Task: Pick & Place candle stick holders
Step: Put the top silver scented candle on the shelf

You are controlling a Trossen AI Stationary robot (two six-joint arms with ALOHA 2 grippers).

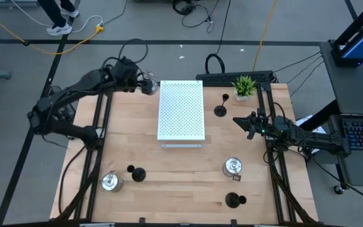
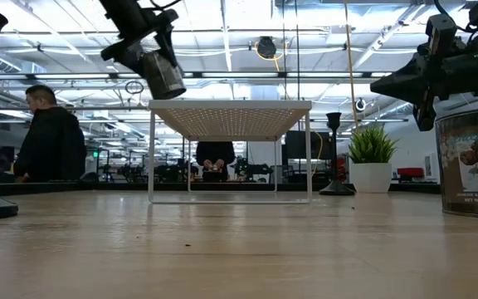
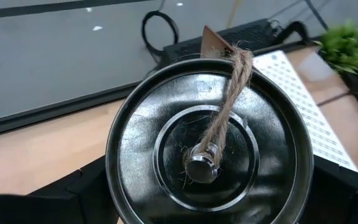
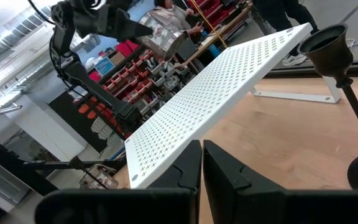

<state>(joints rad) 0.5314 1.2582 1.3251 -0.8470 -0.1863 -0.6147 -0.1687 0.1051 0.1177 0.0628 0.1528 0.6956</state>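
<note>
White perforated rectangular board (image 1: 181, 110) mid-table, raised on legs. Left gripper (image 1: 145, 84) up off the wood just beside its far-left corner, clamped on a shiny silver squat round tin (image 3: 207, 146) with twine. Right gripper (image 1: 243, 122), fingers nearly together and empty, near a black thin-stemmed holder (image 1: 221, 108).

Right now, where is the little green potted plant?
In the high view, the green potted plant sits at the table's far right corner, beside a black stemmed candle holder.

Two dark jointed arms (black cables trailing), blunt black fingers (image 4: 219, 168)
</note>
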